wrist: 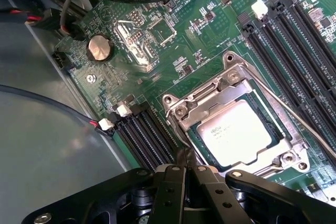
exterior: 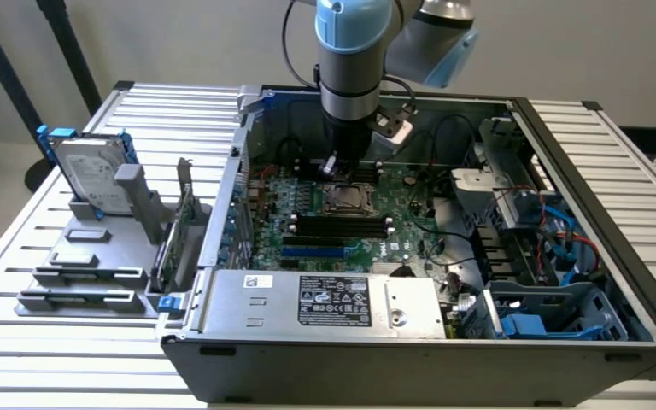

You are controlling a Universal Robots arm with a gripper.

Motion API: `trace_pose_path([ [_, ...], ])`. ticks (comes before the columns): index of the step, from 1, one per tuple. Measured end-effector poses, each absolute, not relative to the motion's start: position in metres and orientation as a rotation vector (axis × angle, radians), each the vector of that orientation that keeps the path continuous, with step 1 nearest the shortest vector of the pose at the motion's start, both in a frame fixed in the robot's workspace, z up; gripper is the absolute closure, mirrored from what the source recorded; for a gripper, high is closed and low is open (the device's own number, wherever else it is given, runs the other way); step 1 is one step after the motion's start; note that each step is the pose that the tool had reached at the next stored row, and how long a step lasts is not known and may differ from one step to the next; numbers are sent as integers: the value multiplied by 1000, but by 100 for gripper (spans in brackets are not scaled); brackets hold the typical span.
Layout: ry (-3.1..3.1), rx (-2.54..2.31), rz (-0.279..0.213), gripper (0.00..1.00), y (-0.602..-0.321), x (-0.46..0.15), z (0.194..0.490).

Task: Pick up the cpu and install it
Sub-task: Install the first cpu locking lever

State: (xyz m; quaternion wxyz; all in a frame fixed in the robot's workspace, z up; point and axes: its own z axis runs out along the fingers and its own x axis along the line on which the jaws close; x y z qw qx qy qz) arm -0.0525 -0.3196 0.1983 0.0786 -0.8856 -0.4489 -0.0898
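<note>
An open computer case (exterior: 419,342) lies on a slatted metal counter (exterior: 32,376), its green motherboard (exterior: 402,226) facing up. The robot arm (exterior: 351,51) reaches straight down into the case from the twelve o'clock side. Its gripper (exterior: 336,164) hangs just above the board, beside the processor socket (exterior: 348,198).

In the wrist view, the cpu (wrist: 238,128) already sits flat inside the socket's silver metal frame (wrist: 233,85), its pale grey top showing. The gripper (wrist: 185,174) has its fingers (wrist: 170,184) pressed together, holding nothing, with the tips at the socket's edge near a thin metal lever (wrist: 294,116). Black memory slots (wrist: 144,135) run along either side of the socket.

At nine o'clock from the case, a rack on the counter holds a hard drive (exterior: 89,175) upright.

The chip appears placed, so the work seems to be at the securing stage. Locking it would call for a careful, steady push on the frame or lever, without scraping the board.
</note>
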Motion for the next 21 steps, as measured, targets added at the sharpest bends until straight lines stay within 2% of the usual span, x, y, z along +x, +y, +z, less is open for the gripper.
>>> trace_pose_path([
  [21,-1344,-2651,-268,89,-320,-43,198],
])
